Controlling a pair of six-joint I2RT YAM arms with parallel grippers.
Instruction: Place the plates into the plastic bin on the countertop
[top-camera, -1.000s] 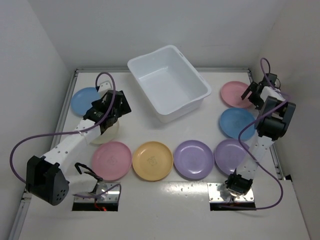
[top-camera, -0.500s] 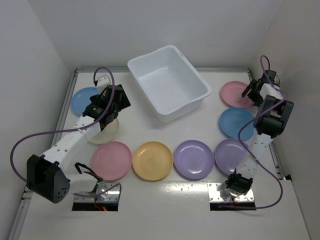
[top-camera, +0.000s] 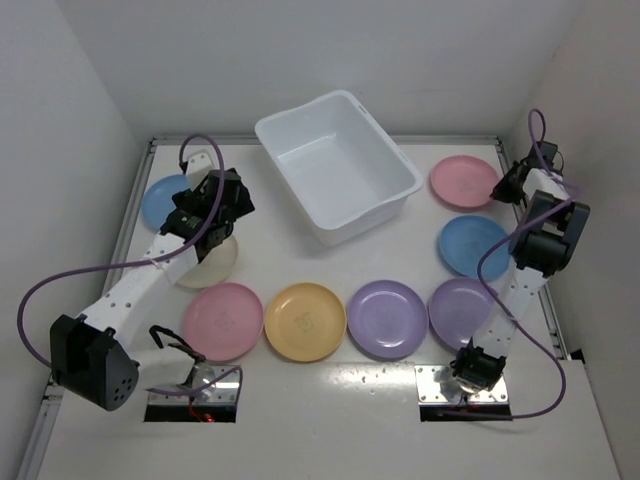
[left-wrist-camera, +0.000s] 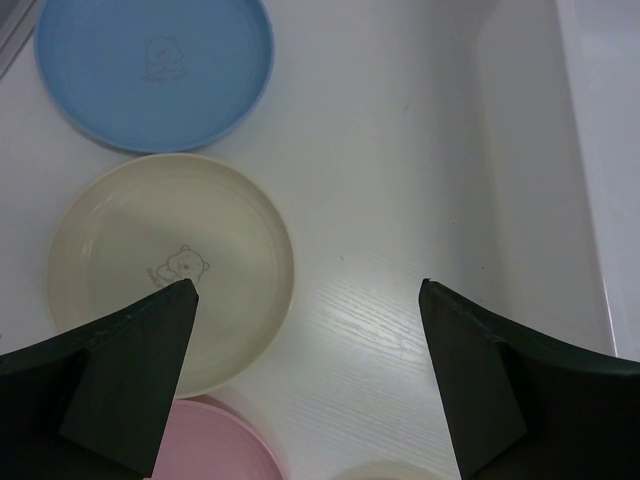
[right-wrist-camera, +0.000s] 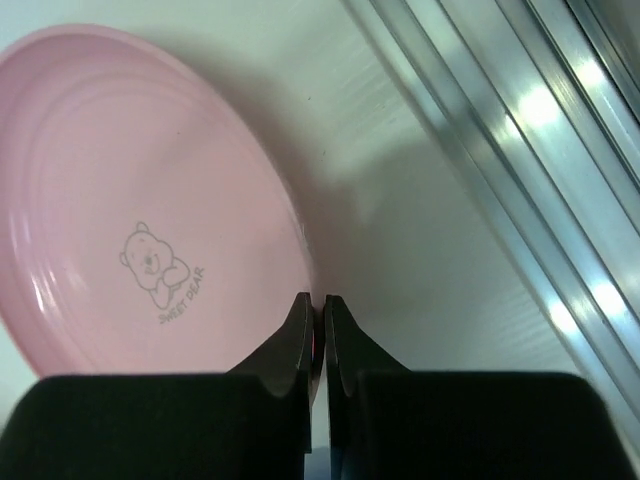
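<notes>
Pinching the rim of the far pink plate (right-wrist-camera: 150, 220), the right hand (right-wrist-camera: 315, 310) is clenched on it edge-on, a finger on each face of the lip and the jaws almost meeting. The rim is thin, so an edge grip is the practical way to lift a flat plate. Shadow under the gripped side suggests that edge is raised off the worktop (top-camera: 330, 400); whether the opposite edge is also up, cannot tell. This plate is at the far right corner, just beside the metal rail (right-wrist-camera: 500, 150) and close to the plastic bin (top-camera: 335, 165). The bin stands far centre, turned at an angle, with nothing in it. Likely step: carry the plate left to the bin and drop it flat, since the bin looks one plate wide.

The left hand (left-wrist-camera: 307, 290) is released, jaws wide, holding nothing. It hangs over bare worktop just beside the cream plate (left-wrist-camera: 170, 270), probably lining up on that rim. The light blue plate (left-wrist-camera: 155, 70) lies just beyond, the two nearly touching.

The rest lie flat on the worktop: near pink plate (top-camera: 223, 320), yellow plate (top-camera: 305, 320), purple plate (top-camera: 387, 318), second purple plate (top-camera: 460, 310) partly under the right arm, and second light blue plate (top-camera: 472, 245) near the held one. None are binned, so the task is at its start. Risk: the plate slipping from so narrow a pinch.
</notes>
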